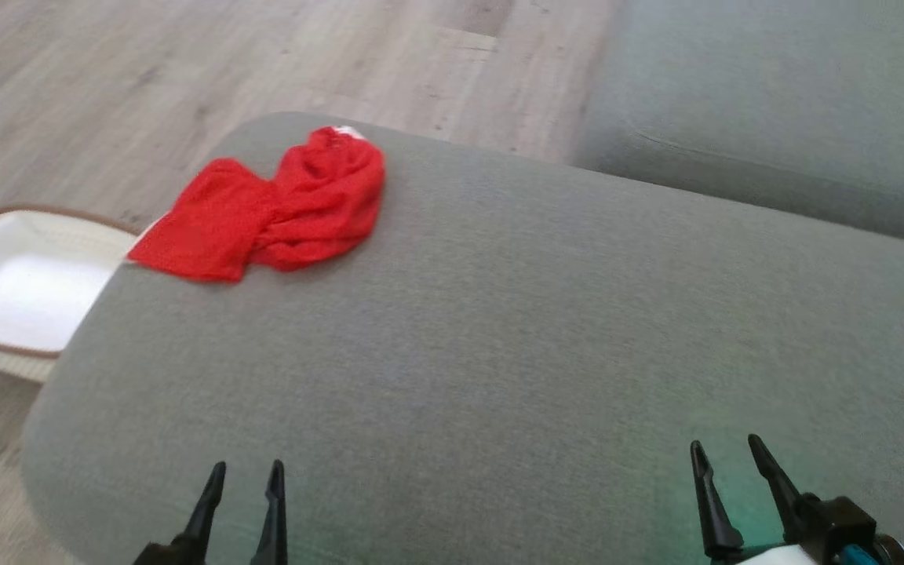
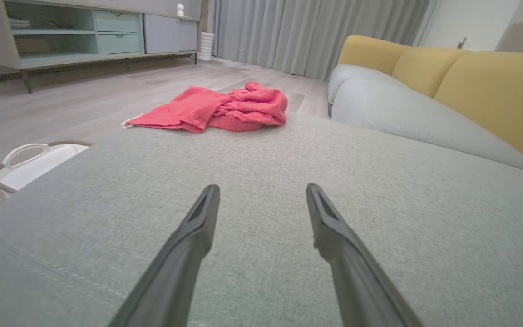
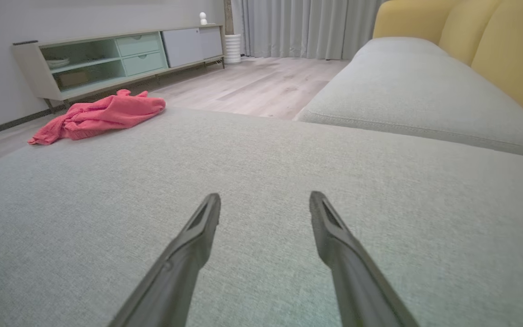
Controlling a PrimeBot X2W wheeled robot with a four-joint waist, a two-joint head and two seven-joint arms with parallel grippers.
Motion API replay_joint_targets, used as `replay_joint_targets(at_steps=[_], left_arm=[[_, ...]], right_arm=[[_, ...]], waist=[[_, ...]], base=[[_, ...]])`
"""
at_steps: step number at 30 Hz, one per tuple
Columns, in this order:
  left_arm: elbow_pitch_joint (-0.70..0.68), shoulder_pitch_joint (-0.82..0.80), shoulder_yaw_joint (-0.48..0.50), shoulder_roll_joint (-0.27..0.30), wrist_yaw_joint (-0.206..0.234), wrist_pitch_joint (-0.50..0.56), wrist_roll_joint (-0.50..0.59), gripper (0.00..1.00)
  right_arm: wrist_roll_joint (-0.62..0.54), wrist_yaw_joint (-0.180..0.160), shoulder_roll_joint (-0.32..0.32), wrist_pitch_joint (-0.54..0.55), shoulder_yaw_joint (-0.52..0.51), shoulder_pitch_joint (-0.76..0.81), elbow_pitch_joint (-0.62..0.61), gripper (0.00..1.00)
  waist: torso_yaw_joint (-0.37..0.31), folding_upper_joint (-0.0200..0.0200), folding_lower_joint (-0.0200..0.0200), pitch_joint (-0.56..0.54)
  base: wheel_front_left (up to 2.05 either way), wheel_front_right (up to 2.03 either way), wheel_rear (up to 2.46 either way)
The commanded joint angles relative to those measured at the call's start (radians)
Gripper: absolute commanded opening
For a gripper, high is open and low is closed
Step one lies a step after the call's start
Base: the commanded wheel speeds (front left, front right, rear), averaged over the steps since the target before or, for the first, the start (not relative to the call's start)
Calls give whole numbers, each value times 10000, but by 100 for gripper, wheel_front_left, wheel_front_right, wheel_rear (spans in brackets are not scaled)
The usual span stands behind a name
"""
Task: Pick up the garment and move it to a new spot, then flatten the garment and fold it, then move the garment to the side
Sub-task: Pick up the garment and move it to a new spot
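A grey fabric ottoman (image 1: 499, 314) carries the crumpled red garment (image 1: 279, 208) near its far left corner. The garment's flat end reaches the left edge.

Red garment (image 1: 271, 208) crumpled at grey cushion's (image 1: 499, 337) far corner; left tool (image 1: 249, 464) and right tool (image 1: 725, 440) gape, empty

Red garment (image 1: 271, 210), grey ottoman (image 1: 499, 353), white basket (image 1: 20, 290) with brown rim, yellow sofa backs (image 2: 493, 86)

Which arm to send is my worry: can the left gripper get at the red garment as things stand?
Probably yes. The left gripper is open, with bare grey cushion between it and the garment, which lies at the far edge, so it may need a long stretch.
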Motion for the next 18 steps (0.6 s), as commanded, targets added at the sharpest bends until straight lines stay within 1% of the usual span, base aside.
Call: replay_joint_targets(at_steps=[1, 3, 7, 9, 13, 15, 18], left_arm=[[-322, -437, 347, 0, 11, -95, -57, 100], [-363, -625, 425, 51, -12, -95, -228, 100], [-449, -1671, 698, 411, -51, -95, -864, 100], [-356, -2466, 737, 804, -63, 60, -1115, 100], [61, -4407, 840, 1545, -72, 823, -1827, 100], [501, -5482, 675, 1963, -73, 1294, -2056, 100], [1477, -7119, 605, 2346, -74, 1847, -2327, 100]], right_arm=[[17, 69, -82, -112, 221, -499, -249, 100], [-30, 69, -82, -112, 250, -585, -237, 100], [-533, 69, -82, -112, 179, -1111, -234, 100], [-862, 69, -82, -112, 168, -1533, -288, 100], [-1574, 69, -84, -58, 47, -2353, -410, 100], [-1848, 69, -142, 18, -14, -2725, -540, 100], [-2119, 69, -298, 166, -45, -3185, -811, 100]], waist=[[228, 0, 0, 12], [191, 0, 0, 162], [-147, 0, 0, 1142], [-385, 0, 0, 1798], [-754, 0, 0, 3223], [-880, 0, 0, 3921], [-1004, 0, 0, 4801]], base=[[0, 0, 0], [0, 0, 0], [0, 0, 0], [0, 0, 0], [0, 0, 0], [0, 0, 0], [0, 0, 0]])
